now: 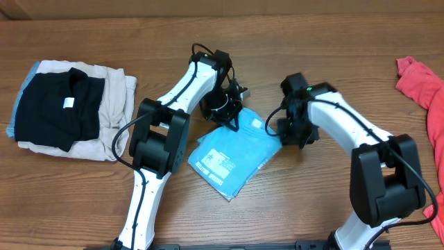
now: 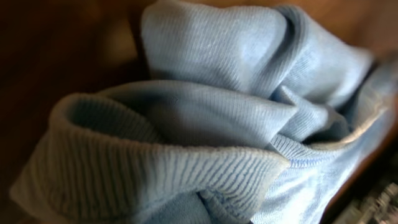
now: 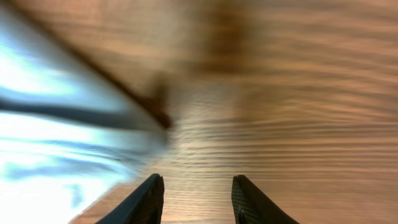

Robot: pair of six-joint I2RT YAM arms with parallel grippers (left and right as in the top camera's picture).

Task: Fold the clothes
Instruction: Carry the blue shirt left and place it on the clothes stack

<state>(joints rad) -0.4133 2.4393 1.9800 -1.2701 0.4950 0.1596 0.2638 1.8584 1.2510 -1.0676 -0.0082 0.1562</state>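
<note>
Jaws pressed together, the left gripper [image 1: 223, 111] seemingly pinches the T-shirt [image 1: 232, 156] by its collar for folding, while the right gripper [image 3: 194, 182] waits spread and empty alongside.

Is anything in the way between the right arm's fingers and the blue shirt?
No, nothing I can see. The right fingers are open over the bare table, and the shirt lies right beside them with nothing in between.

left end effector [image 1: 223, 111]: jaws closed | right end effector [image 3: 194, 200]: jaws partly apart, empty
</note>
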